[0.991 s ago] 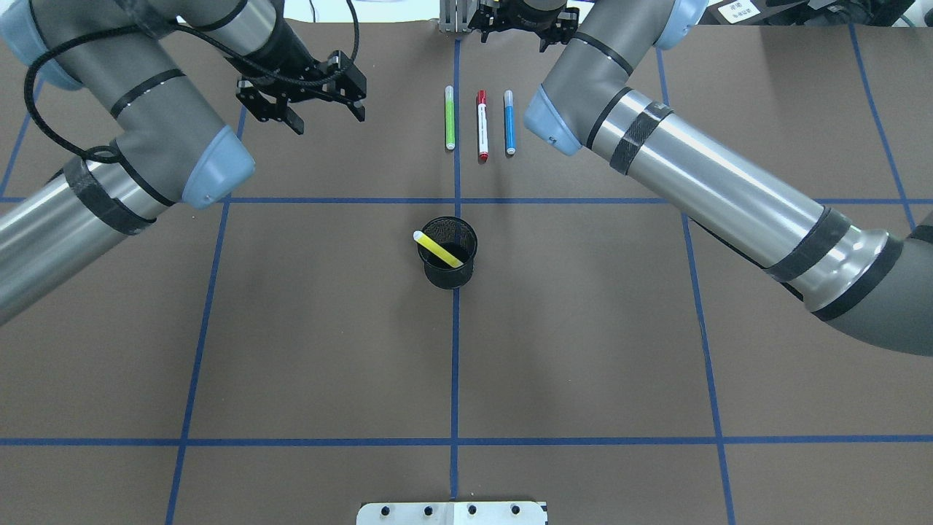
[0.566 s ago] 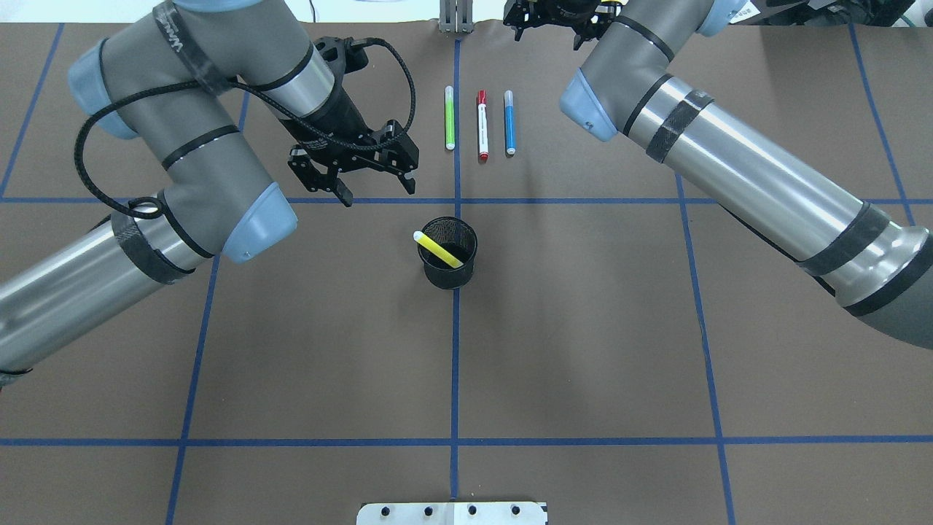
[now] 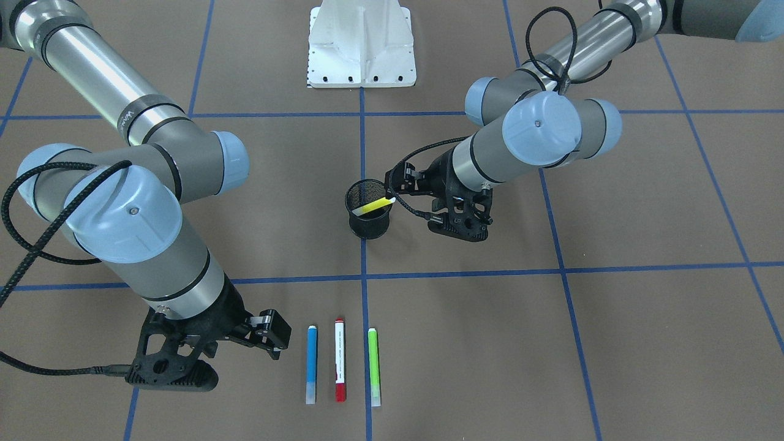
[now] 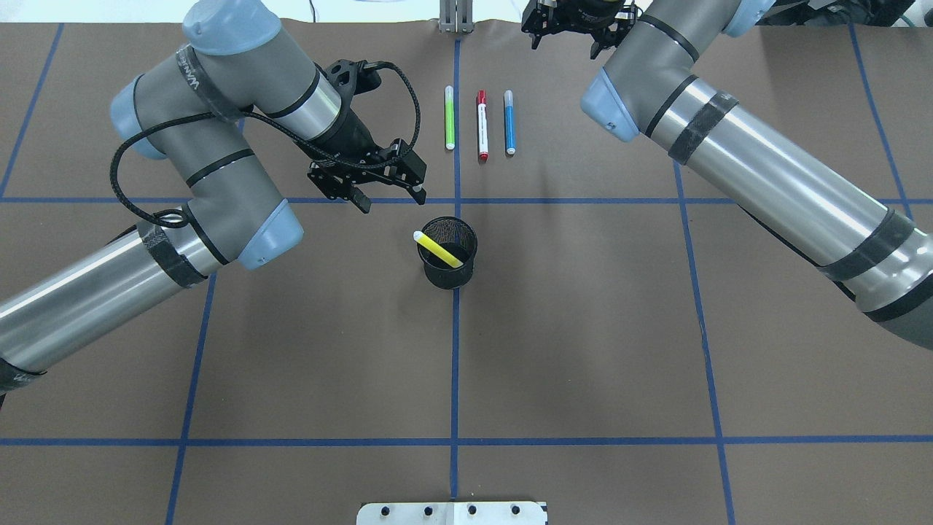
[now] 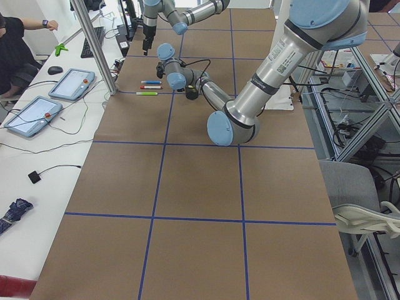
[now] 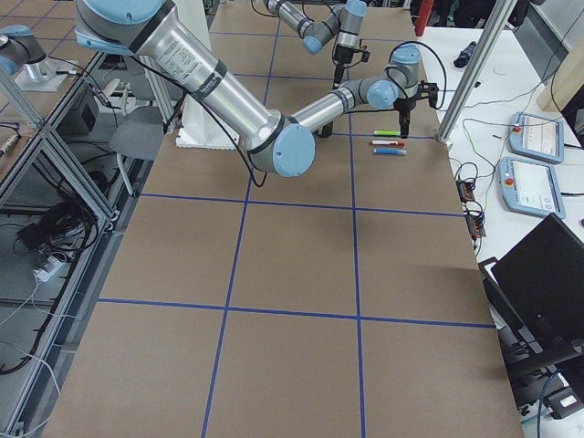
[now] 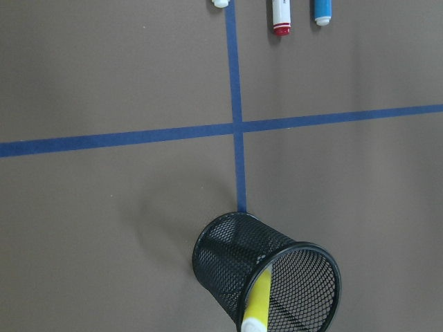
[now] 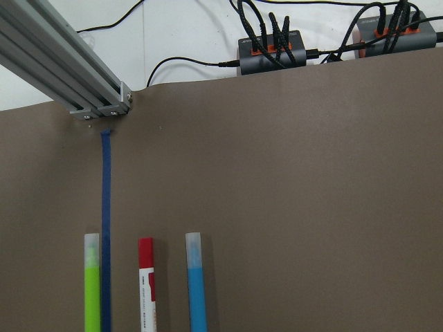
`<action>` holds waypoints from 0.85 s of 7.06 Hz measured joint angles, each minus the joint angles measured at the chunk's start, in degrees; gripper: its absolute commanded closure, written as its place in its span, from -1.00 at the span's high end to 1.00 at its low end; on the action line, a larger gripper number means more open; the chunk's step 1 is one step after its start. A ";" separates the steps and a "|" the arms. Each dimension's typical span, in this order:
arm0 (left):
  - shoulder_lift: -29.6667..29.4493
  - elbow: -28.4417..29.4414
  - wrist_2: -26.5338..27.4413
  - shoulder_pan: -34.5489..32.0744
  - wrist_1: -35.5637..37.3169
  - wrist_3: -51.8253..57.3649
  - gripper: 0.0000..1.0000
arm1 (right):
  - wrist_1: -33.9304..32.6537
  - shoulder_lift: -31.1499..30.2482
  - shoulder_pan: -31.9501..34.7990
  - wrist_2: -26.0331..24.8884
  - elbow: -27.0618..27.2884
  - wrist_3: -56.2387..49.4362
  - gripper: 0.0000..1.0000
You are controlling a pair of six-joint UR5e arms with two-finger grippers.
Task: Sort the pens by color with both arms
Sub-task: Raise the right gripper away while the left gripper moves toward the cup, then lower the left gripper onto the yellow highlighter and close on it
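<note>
The left claw hangs released and holds nothing, its two black fingers spread apart. It sits near the black mesh cup, off to the robot's left of it and a little farther from the robot, without touching it. The left wrist camera looks down on the cup's rim from there.

The right claw is also released and bare, fingers apart. It is well beyond the cup, at the far edge of the counter, and to the robot's right of the cup.

The yellow pen stands tilted inside the cup, its pale end resting on the rim on the robot's left side.

The other three pens lie flat on the counter beyond the cup, between it and the right claw. They are side by side, parallel and apart, each pointing away from the robot. The green pen is leftmost, just beside the blue tape line that runs on under the cup. The white marker with red caps is in the middle. The blue pen is rightmost, nearest the right claw.

On the cup's near side, at the counter's edge, stands the white pedestal base.
</note>
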 measured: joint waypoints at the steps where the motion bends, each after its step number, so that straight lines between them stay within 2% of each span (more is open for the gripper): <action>1: 0.13 0.18 -0.01 0.35 -0.75 -0.01 0.57 | -0.02 -0.05 0.02 0.02 0.08 -0.02 1.00; 6: 0.38 0.73 0.53 2.98 -3.20 -0.32 0.29 | 0.03 -0.01 -0.08 0.03 0.12 -0.03 1.00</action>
